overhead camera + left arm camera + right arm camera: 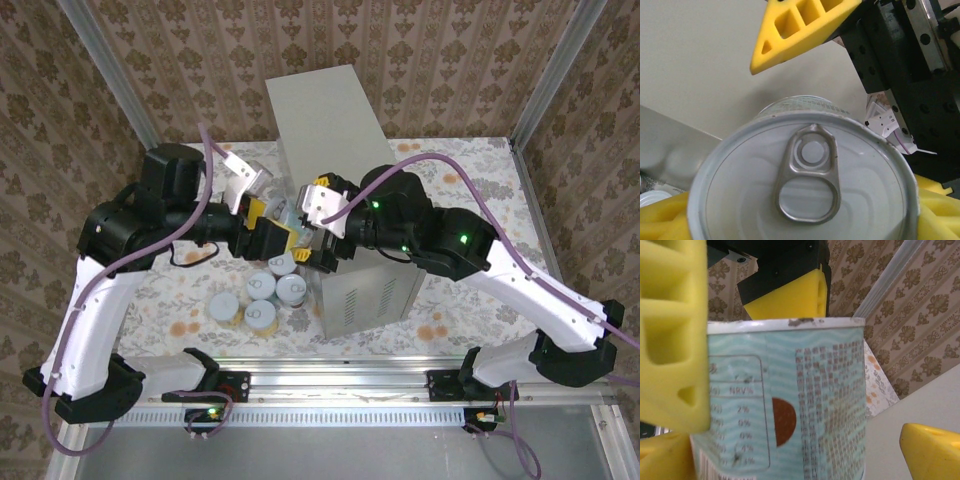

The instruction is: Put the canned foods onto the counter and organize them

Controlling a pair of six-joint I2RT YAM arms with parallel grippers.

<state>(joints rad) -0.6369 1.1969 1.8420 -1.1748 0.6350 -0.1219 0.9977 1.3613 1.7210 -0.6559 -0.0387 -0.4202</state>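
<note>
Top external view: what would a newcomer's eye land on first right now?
Both arms meet at one blue-labelled can beside the grey counter. The left gripper grips it, while the right gripper sits open with its yellow fingers either side of it. Just nearer the bases, a cluster of cans stands on the floral cloth.

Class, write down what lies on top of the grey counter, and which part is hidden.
The far part of the counter top lies bare. The right arm covers the near part, so anything there is hidden.
</note>
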